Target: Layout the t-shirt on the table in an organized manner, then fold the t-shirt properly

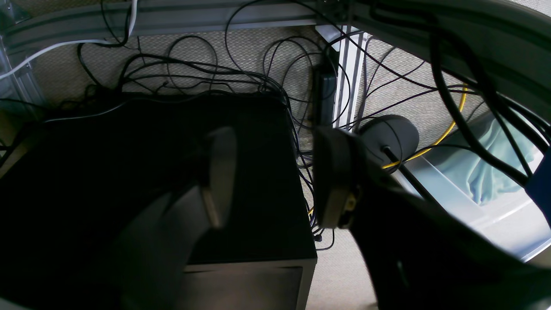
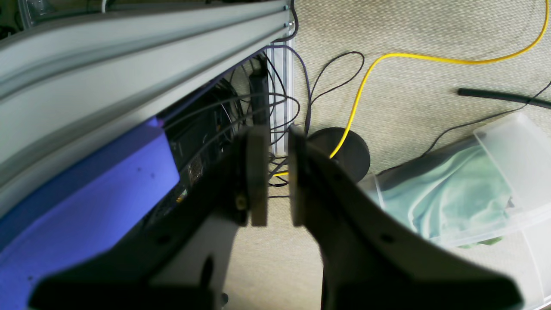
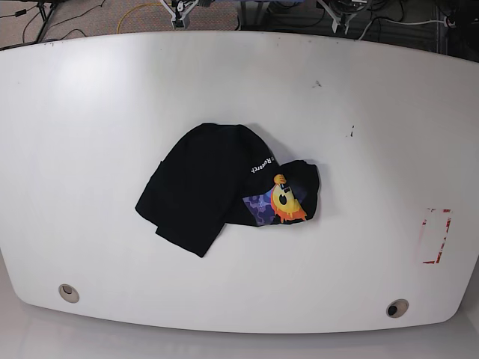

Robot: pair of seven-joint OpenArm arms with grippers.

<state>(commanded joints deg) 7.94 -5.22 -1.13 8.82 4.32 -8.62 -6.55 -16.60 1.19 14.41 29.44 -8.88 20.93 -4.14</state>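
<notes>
A: Any writing to log on the shirt [image 3: 198,183]?

B: Read white lettering as "Research", slanting above the print [image 3: 281,202]. Unable to make out the small characters at its far end. Note yellow, orange and purple in the print, with drips along the lower edge of the yellow shape.

A: And where to place the shirt itself?

B: Near the middle of the table [image 3: 374,187]. Lies black, bunched and uneven, with the broad plain part toward view left and the print toward view right.

A: Surface?

B: White and smooth, rounded at the near corners. Record one grommet [image 3: 69,293] near the left corner of the base view, another grommet [image 3: 397,308] near the right. Add red tape [image 3: 447,238] in a broken rectangle by the right edge, plus small dark marks beyond the shirt.

A: Claws?

B: Log left claw [image 1: 275,178] as open, with a clear gap. Log right claw [image 2: 278,181] as slightly open, with a narrow gap. See nothing between either pair of fingers.

A: Room?

B: Grey-beige carpet [image 2: 409,26], tangled black cables, a yellow cable [image 2: 361,86], a metal rail [image 2: 129,64], a black box [image 1: 254,181]. Also pale green cloth [image 2: 465,193] in a translucent bin [image 2: 523,172].
</notes>
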